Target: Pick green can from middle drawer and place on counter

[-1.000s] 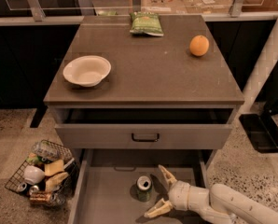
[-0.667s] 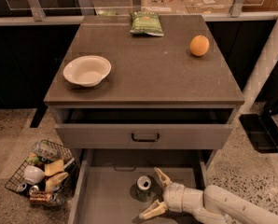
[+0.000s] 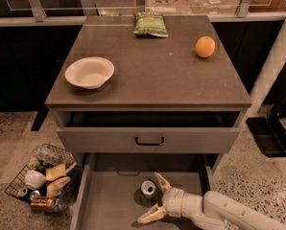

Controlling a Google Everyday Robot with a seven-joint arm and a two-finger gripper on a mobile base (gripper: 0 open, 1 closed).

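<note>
My gripper [image 3: 155, 199] sits low inside the pulled-out middle drawer [image 3: 109, 205], the arm coming in from the right. I judge this is because the green can [image 3: 148, 189] stands upright on the drawer floor and is best taken from the side. My jaws are spread wide and released, one behind the can and one in front, flanking it and grasping nothing; whether either touches it I cannot tell. The worktop [image 3: 152, 66] above is where it must go.
</note>
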